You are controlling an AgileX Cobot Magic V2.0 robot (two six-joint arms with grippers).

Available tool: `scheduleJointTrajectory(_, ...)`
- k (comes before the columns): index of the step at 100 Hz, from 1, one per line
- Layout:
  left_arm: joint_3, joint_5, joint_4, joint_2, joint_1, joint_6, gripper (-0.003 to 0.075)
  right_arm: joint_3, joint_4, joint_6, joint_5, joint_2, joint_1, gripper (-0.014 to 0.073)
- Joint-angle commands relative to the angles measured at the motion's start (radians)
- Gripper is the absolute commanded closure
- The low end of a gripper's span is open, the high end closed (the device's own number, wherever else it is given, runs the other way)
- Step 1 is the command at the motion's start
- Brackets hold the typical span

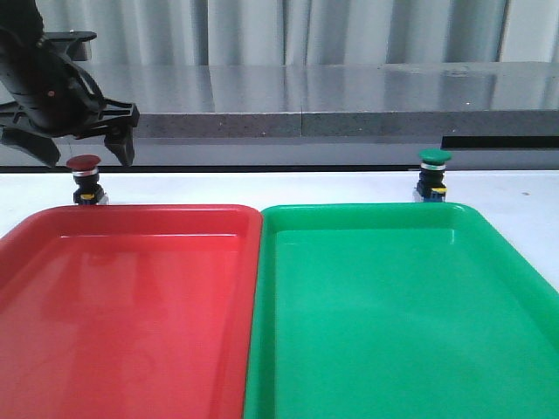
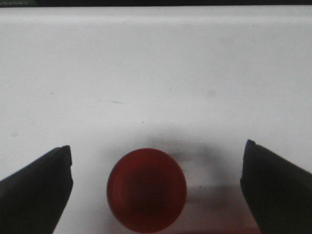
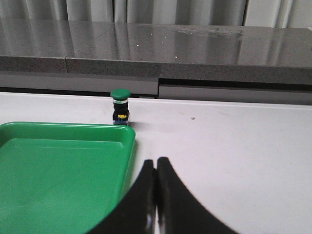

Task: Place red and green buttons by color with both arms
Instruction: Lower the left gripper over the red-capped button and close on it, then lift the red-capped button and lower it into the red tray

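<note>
Looks like you're running this in a lab or test bench setup, not anybody's home. You've got a plain white tabletop (image 1: 262, 185) with nothing homey on it, a long grey speckled stone-look ledge (image 1: 349, 100) running across at 12 o'clock, and pale pleated curtains (image 1: 288, 30) hung behind it like a screened-off bay. The two flat plastic trays, red tray (image 1: 131, 297) at 7 o'clock and green tray (image 1: 393, 305) at 5, sit edge to edge like staged props.
</note>
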Motion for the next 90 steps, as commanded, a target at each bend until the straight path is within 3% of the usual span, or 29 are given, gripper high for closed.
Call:
scheduleJointTrajectory(1, -0.032, -0.053, 0.003, -0.048, -0.008, -0.009, 0.0112, -0.016, 0.0, -0.006, -0.084, -0.02, -0.006, 0.066)
scheduleJointTrajectory(30, -0.032, -0.048, 0.003, -0.035, -0.008, -0.009, 0.0252, -0.016, 0.0, -0.006, -0.084, -0.02, -0.006, 0.066)
scheduleJointTrajectory(70, -0.032, -0.046, 0.003, -0.035, -0.008, -0.009, 0.0524, -0.016, 0.0, -0.006, -0.084, -0.02, -0.006, 0.066)
scheduleJointTrajectory(90, -0.032, -0.018, 0.003, -0.039, -0.008, -0.009, 0.0585, -0.016, 0.0, -0.006, -0.084, -0.02, -0.006, 0.066)
